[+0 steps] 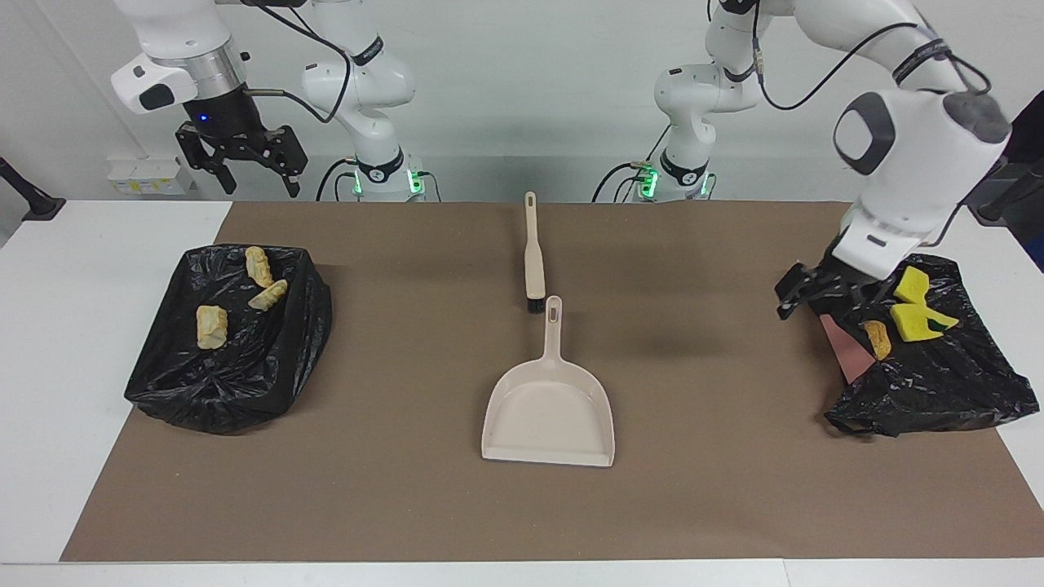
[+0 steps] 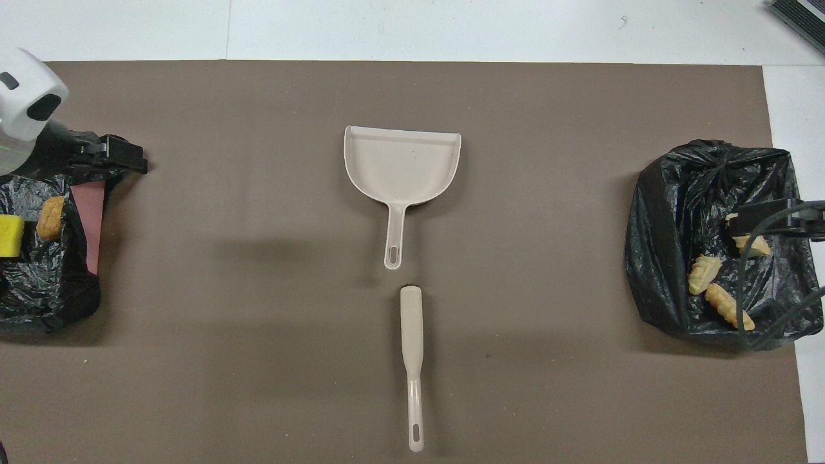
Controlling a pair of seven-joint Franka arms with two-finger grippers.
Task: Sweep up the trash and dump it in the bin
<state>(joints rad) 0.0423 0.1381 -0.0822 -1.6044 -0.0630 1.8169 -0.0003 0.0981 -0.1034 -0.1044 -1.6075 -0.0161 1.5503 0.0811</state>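
Three tan bread-like trash pieces [image 1: 212,326] [image 2: 704,274] lie in a black-bag bin [image 1: 236,383] [image 2: 664,212] at the right arm's end. Two yellow sponge bits [image 1: 912,285] [image 2: 9,227], one with a dark green face [image 1: 946,324], and a tan-orange piece [image 1: 878,338] [image 2: 50,218] lie in another black-bag bin [image 1: 938,383] [image 2: 38,290] at the left arm's end. My left gripper [image 1: 803,292] [image 2: 119,158] is raised above that bin's rim. My right gripper [image 1: 254,181] [image 2: 764,218] is open and empty, raised over its bin.
The beige dustpan [image 1: 548,412] [image 2: 403,161] lies mid-mat, handle toward the robots. The beige brush [image 1: 533,253] [image 2: 411,341] lies in line with it, nearer the robots, black bristles by the dustpan's handle. A pinkish wall [image 1: 844,346] shows at the left end bin.
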